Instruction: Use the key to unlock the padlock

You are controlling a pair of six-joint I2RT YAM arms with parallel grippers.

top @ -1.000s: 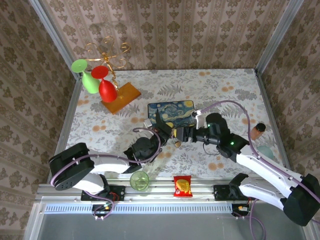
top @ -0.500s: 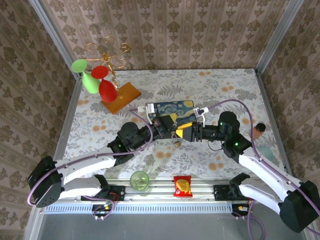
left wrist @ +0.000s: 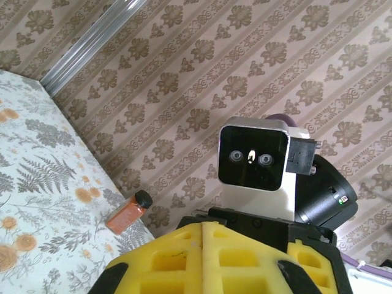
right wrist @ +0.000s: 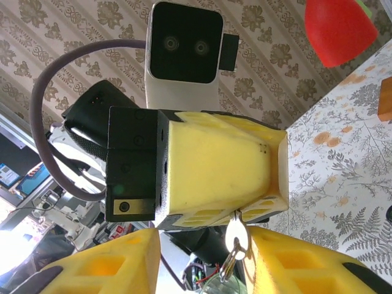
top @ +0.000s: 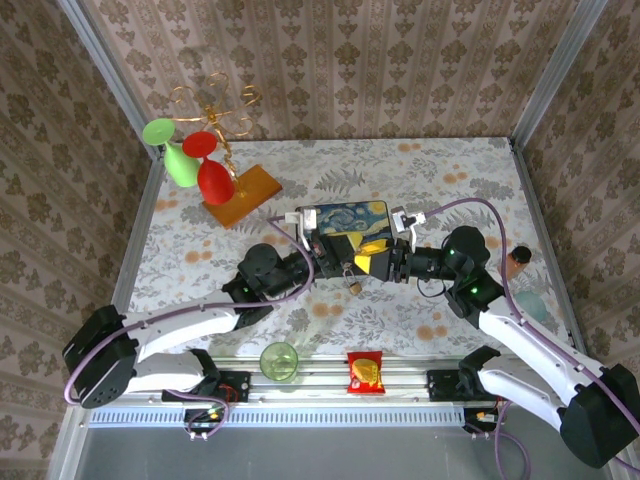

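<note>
one padlock (top: pixel 353 287) hangs just below left claw (top: pixel 342 258) (jaws closed).

Table (top: pixel 440 170) under a floral cloth, walled in on three sides, seen from above. Far left corner: wooden board (top: pixel 252 190) set at a slant, bearing a gilt wire stand (top: pixel 215 105). Centre: painted box (top: pixel 345 217), its lid in swirling blue and yellow. Right edge: small orange-brown bottle (top: pixel 516 263) with a black cap, and nearer, a pale rounded object (top: pixel 532 303), partly hidden. Near edge, by the metal rail: green cup (top: pixel 279 360) and, just right of it, red snack packet (top: pixel 366 371)
</note>
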